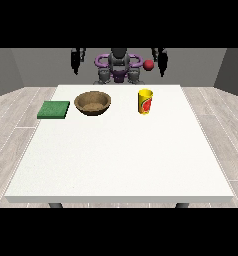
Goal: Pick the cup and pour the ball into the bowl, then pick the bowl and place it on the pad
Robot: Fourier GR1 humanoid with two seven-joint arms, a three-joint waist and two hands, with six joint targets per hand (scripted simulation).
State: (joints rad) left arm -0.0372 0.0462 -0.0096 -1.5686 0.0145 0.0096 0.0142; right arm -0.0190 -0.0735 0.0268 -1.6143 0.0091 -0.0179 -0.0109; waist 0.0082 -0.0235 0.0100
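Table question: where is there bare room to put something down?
The whole near half of the table, in front of the pad, bowl and cup, is bare. So is the far right corner beyond the cup. The far row is crowded.

- White table [121, 160] bearing a green pad [54, 109], a brown bowl [93, 103] and an upright yellow cup [145, 101], in that order from view's left.
- Red ball [149, 65] in the air above the cup.
- Both hands raised beside the robot [119, 65]: view's left [77, 60], view's right [161, 61].
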